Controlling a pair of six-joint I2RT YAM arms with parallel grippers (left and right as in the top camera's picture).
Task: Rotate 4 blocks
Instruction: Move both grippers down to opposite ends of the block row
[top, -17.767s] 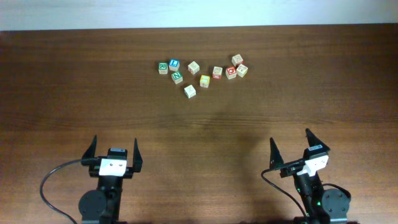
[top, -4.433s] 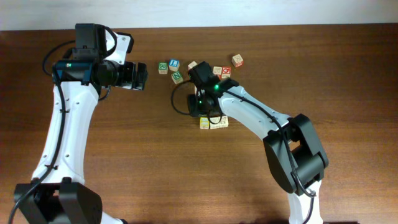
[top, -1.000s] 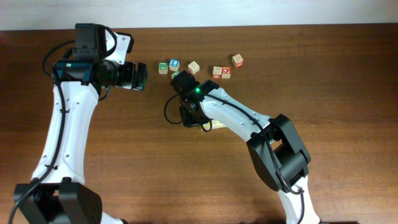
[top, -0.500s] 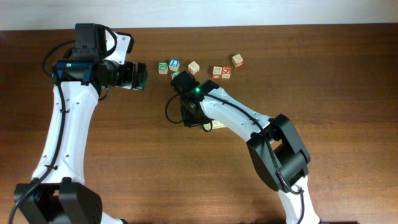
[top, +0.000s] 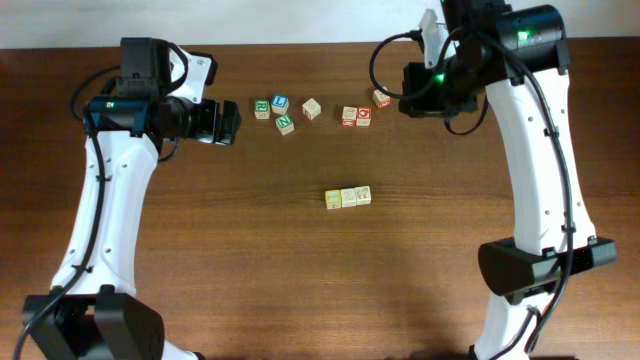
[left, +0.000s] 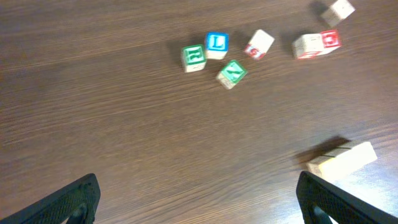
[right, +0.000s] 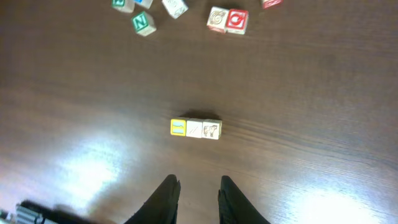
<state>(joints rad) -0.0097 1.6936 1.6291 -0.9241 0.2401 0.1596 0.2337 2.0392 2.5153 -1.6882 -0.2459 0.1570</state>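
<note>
Blocks (top: 349, 197) of pale wood, three in all, are being shown side by side in a short straight row near the middle of the table (top: 230, 270), each touching its neighbour. The yellow block (top: 333, 198) is sitting at the end of the row toward the left arm. The two cream blocks (right: 194, 128) are being seen next to it, with faint markings facing up. Nothing is being pressed against the row, and it is lying well apart from both arms.

Farther back on the table, other cubes are being left scattered in a loose line. A plain pale block (top: 311, 108) is lying alone, turned a little against the wood grain. On its left-arm side a green-faced block (top: 262, 106) and a blue-faced block (top: 280, 102) are sitting just beside each other. A second green block (top: 285, 123) is lying a little nearer the row. On the other side two red-marked blocks (top: 357, 116) are being seen touching, and a single block (top: 382, 97) is lying just beyond them.

The right gripper (right: 199, 182) is being held high above the table, beside that single block in the overhead view. Its jaws are parted by a narrow gap with nothing between them. The left gripper (left: 198, 179) is being held over bare wood to the left of the scattered cubes, its jaws spread fully wide and empty.
</note>
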